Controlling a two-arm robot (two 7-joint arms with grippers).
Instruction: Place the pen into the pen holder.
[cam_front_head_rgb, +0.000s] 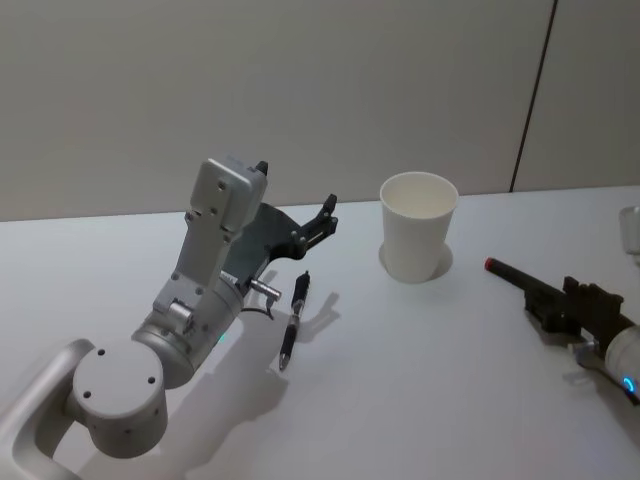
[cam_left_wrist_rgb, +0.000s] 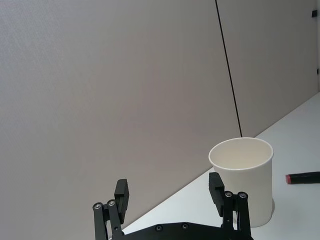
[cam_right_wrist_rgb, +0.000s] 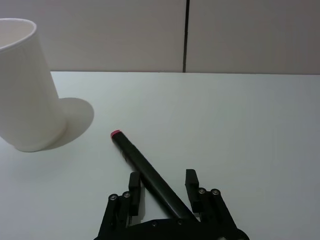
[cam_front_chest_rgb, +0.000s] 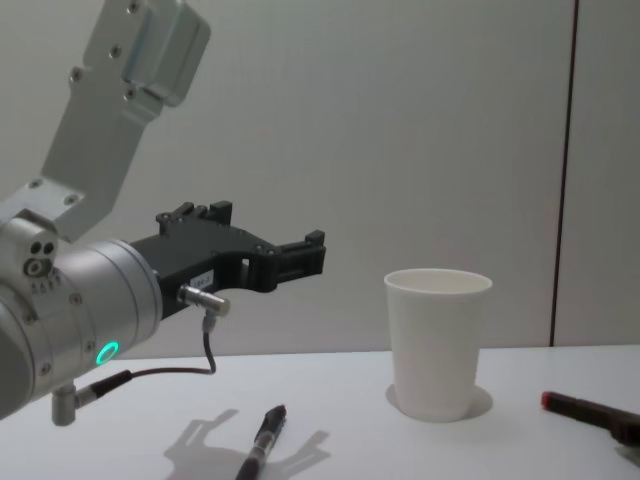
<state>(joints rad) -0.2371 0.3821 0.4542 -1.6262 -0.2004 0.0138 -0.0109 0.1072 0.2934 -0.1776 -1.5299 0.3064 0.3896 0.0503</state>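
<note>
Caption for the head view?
Left tool raised near the black pen, white paper cup to its right; right tool at a red-tipped pen.

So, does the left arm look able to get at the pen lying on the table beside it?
Probably yes: the left claw hangs open above the table near that pen, nothing lies between them, and the paper cup stands off to its right.

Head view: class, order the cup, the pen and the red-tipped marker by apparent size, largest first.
1. The cup looks largest by far.
2. The pen and the marker are not ranked: both are slim, and the pen shows longer, but the marker's rear end is hidden.
</note>
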